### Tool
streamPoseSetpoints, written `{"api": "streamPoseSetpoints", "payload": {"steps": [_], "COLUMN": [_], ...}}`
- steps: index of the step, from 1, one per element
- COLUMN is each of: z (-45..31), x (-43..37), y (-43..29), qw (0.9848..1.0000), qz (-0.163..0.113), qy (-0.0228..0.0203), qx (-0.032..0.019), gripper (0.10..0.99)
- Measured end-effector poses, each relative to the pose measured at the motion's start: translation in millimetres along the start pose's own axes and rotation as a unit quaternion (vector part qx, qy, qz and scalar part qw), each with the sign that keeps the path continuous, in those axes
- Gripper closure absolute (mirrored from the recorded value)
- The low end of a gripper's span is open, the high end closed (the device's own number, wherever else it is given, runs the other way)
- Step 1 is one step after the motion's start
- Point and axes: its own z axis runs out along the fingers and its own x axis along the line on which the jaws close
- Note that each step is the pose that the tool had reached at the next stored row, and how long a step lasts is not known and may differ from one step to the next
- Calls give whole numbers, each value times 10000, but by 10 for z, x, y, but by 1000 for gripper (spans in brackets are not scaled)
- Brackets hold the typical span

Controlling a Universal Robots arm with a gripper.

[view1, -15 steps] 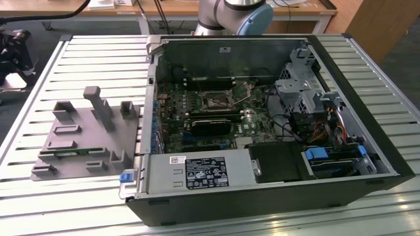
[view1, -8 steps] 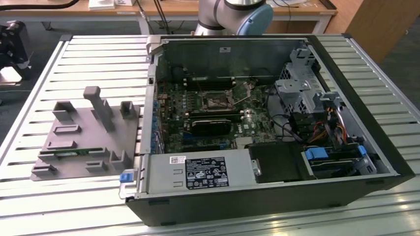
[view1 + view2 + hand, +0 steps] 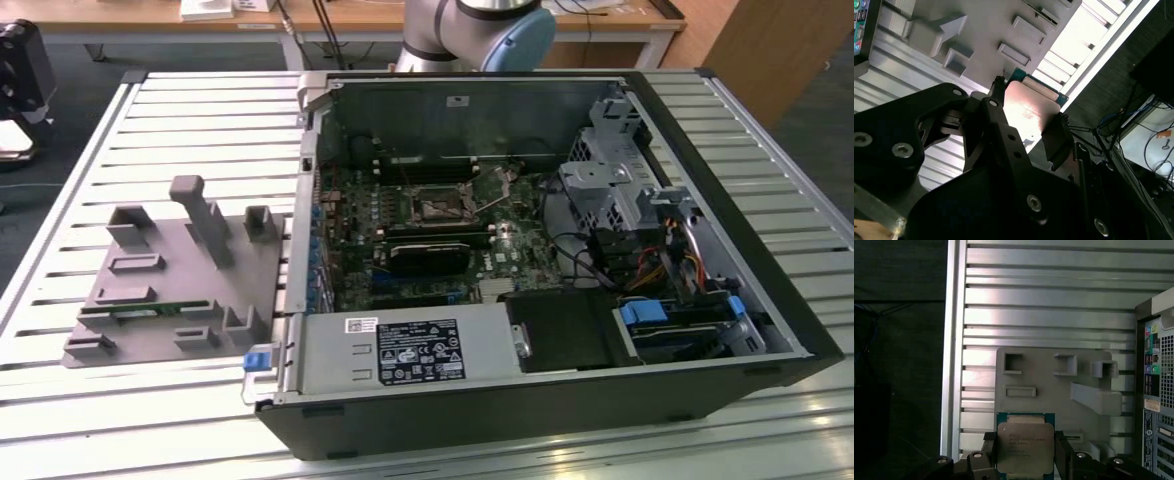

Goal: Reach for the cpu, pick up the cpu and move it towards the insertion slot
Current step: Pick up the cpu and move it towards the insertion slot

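Note:
The cpu (image 3: 1025,446), a silvery square chip with a green rim, sits between my gripper's (image 3: 1025,456) two black fingers (image 3: 1061,452), which are shut on its opposite edges. In the second wrist view the cpu (image 3: 1030,102) shows the same way in the gripper (image 3: 1029,126). It hangs well above the grey holder block (image 3: 1054,390), near that block's edge. The insertion slot (image 3: 439,207) is the dark square socket with a metal frame on the green board inside the open computer case (image 3: 747,330).
The grey holder block (image 3: 174,280) with upright pegs lies on the slatted metal table (image 3: 200,110), at the exterior view's left of the case. The case's back panel (image 3: 1159,390) stands beside the block. The table's edge (image 3: 951,340) drops to dark floor.

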Motion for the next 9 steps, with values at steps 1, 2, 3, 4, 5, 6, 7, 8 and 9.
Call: {"api": "streamPoseSetpoints", "payload": {"steps": [1, 2, 3, 4, 5, 6, 7, 8, 9], "z": [-11, -12, -13, -14, -14, -14, -13, -14, -14], "x": [-15, -38, -58, -83, -108, -128, -150, -171, -189], "y": [1, 0, 0, 0, -1, -1, -1, -2, -2], "qw": [10000, 10000, 10000, 10000, 10000, 10000, 10000, 10000, 10000], "qz": [-1, 0, 1, 1, 2, 1, 1, 1, 1], "qy": [-1, -1, 0, 0, 0, 0, 0, 0, 0], "qx": [-1, -1, 0, 0, 0, 0, 0, 0, 0], "gripper": [541, 541, 541, 541, 541, 541, 541, 541, 541]}}
